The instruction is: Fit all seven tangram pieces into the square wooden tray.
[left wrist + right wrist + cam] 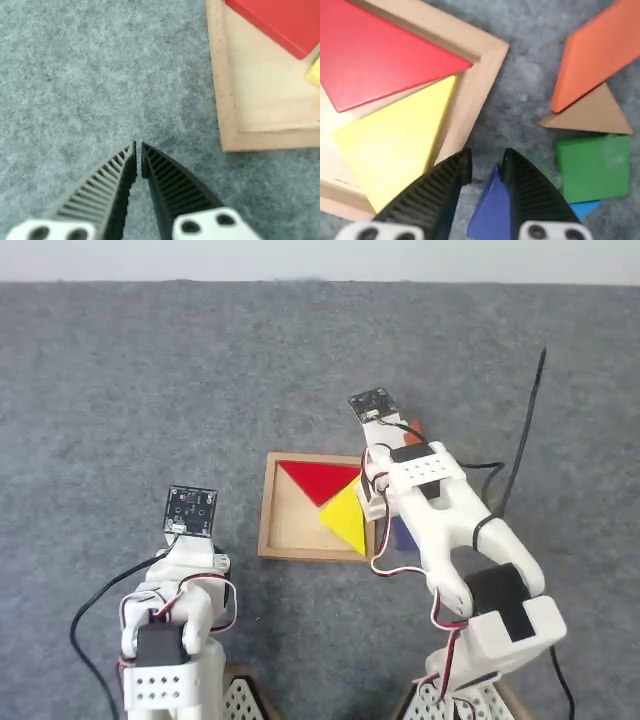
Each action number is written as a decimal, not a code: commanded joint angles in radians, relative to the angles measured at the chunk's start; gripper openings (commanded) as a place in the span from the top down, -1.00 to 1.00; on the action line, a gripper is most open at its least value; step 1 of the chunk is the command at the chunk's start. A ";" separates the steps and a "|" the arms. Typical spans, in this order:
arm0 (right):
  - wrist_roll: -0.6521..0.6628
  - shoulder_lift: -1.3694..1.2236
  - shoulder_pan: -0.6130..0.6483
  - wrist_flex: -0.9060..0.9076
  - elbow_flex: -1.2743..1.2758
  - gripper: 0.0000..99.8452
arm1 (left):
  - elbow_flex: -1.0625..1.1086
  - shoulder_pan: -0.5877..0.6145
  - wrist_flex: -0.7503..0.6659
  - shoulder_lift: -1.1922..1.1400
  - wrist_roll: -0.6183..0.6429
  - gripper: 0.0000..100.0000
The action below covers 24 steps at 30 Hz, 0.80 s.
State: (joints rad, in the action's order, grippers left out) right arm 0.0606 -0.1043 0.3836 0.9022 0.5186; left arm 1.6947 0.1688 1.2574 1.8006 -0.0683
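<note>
Count: one square wooden tray [266, 510], seven tangram pieces, two arms. All stood on a grey carpeted surface [150, 380].

Two pieces lay flat inside the tray. The red triangle [320, 480] had its long edge along the tray's far rim, and its apex pointed at the tray's centre. The yellow triangle [348, 522] had its long edge along the right rim, and its apex also pointed at the centre. The two met along one short edge. The left part of the tray floor was bare wood.

Five pieces lay on the carpet just beyond the tray's right rim:
- One orange parallelogram [597, 55], set with its long axis at a slant, one end touching the tan triangle [592, 115].
- One green square [592, 167], just beside the tan triangle.
- One light blue piece [582, 207], mostly hidden, with a corner showing next to the green square.
- One dark blue triangle [490, 212], close to the tray's rim.

The right arm [450, 530] reached over the tray's right rim. The right gripper [486, 162] hung low over the carpet with a narrow gap between its fingers. The dark blue triangle's point showed in that gap, and the rest of the piece ran beneath one finger.

The left arm [175, 630] stood to the tray's left. The left gripper [138, 150] was above bare carpet near the tray's near left corner. Its fingers were drawn almost together, a sliver apart, and held nothing.
</note>
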 commanded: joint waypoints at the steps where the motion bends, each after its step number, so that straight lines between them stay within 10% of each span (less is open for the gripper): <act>1: 0.011 0.090 0.021 0.022 -0.028 0.77 | -0.010 -0.006 0.003 0.017 -0.002 0.96; 24: 0.012 0.031 0.070 -0.062 0.017 0.77 | -0.010 -0.006 0.003 0.017 -0.002 0.96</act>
State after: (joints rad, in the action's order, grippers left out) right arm 0.0652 -0.0629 0.4480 0.8470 0.5769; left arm 1.6947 0.1688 1.2574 1.8006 -0.0683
